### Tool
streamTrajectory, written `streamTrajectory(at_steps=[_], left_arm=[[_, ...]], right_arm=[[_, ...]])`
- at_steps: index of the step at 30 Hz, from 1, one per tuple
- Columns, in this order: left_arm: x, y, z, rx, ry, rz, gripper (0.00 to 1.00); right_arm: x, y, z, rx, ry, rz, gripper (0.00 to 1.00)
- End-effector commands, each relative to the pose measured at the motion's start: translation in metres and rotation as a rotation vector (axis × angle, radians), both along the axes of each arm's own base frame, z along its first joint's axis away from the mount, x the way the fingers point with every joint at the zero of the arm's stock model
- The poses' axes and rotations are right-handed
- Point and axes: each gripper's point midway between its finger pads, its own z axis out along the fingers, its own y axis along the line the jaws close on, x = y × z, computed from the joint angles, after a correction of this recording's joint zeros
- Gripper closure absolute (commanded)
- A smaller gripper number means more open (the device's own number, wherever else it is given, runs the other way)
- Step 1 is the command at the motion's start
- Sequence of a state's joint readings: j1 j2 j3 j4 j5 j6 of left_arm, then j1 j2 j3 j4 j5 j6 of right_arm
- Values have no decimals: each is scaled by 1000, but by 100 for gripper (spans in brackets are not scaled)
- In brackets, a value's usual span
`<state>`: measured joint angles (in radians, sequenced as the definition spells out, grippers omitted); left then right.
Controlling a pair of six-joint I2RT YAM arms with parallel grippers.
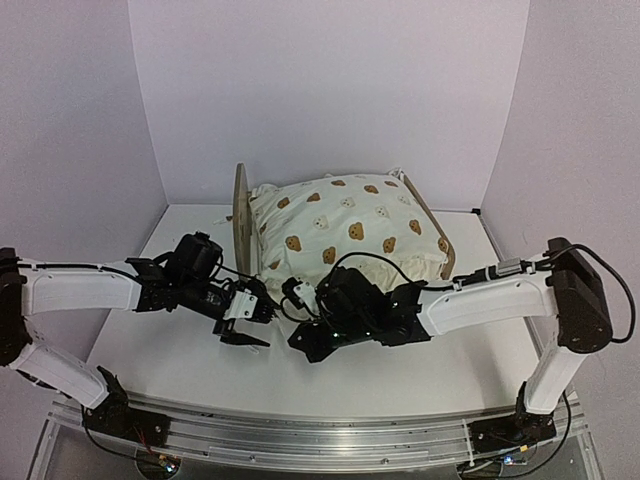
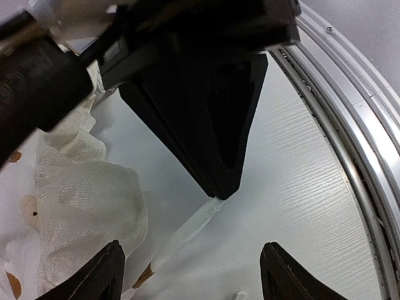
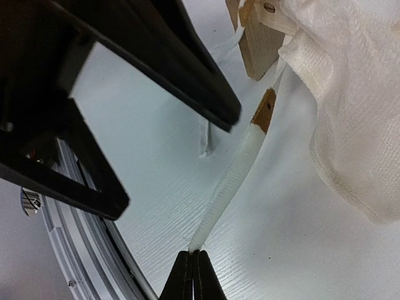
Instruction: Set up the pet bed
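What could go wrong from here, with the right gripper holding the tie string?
1. The right gripper pinches the tie string only at its very tip, so the string may slip out under a pull.
2. The open left gripper hangs close to it; the two could collide.

free: bare table (image 1: 150,350) at 8 o'clock and 4 o'clock | blocked: pet bed (image 1: 345,225) fills 12 o'clock; left gripper (image 2: 194,275) and right gripper (image 3: 192,275) crowd centre, tie string (image 3: 231,181) lying between them
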<state>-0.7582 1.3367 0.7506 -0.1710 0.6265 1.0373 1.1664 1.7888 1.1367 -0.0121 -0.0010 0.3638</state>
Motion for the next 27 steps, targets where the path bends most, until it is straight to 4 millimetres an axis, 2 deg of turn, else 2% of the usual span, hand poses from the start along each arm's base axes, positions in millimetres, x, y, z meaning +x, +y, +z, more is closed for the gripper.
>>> streamTrajectory(at_steps=[1, 3, 7, 9, 11, 12, 16, 19, 21, 23, 25, 27], left_arm=[[5, -14, 1, -68, -83, -67, 26], [8, -17, 1, -77, -80, -66, 30], [10, -19, -3, -73, -65, -59, 47], [13, -21, 1, -89, -75, -48, 67], [15, -21, 7, -98, -63, -21, 95], [18, -20, 9, -99, -50, 11, 99], [37, -5, 23, -98, -3, 141, 100], [44, 13, 26, -77, 16, 201, 100], [47, 23, 28, -77, 14, 230, 100], [50, 31, 28, -73, 16, 258, 100], [55, 39, 27, -66, 12, 297, 100], [61, 44, 26, -60, -3, 337, 100]], right_arm=[[-8, 11, 43, 140, 13, 28, 100], [-8, 15, 46, 154, 17, 35, 100], [-9, 23, 54, 180, 16, 64, 100], [-8, 26, 57, 189, 19, 67, 100], [-2, 25, 56, 194, 34, 54, 100], [3, 23, 54, 195, 39, 40, 100], [23, 17, 39, 149, -15, -12, 97], [33, 23, 18, 83, -90, 11, 83], [36, 34, -4, 45, -113, 35, 71], [34, 54, -24, 18, -140, 90, 61], [34, 74, -36, 6, -183, 136, 52], [40, 87, -44, 1, -230, 136, 48]])
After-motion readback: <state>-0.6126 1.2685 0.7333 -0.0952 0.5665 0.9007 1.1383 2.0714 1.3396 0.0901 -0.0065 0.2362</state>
